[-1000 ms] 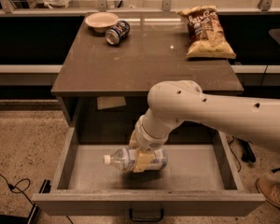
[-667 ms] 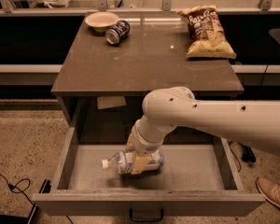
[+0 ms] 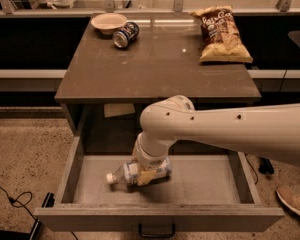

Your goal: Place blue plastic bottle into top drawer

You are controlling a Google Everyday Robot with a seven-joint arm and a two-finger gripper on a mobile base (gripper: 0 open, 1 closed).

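Bottle [image 3: 121, 174] lies on its side in the open drawer [image 3: 205, 185], white cap pointing left, and the gripper [image 3: 146, 175] is down in there letting go of the bottle around its middle. Up on the table [image 3: 160, 69] there's a soda can [image 3: 125, 35] and chips [image 3: 221, 34].

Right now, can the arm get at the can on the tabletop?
Probably not yet: the claw is down in the open drawer, letting go of the bottle. The can itself lies unblocked beside the bowl.

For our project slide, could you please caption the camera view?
Claw releases the blue plastic bottle on its side, low inside the open top drawer, cap pointing left.
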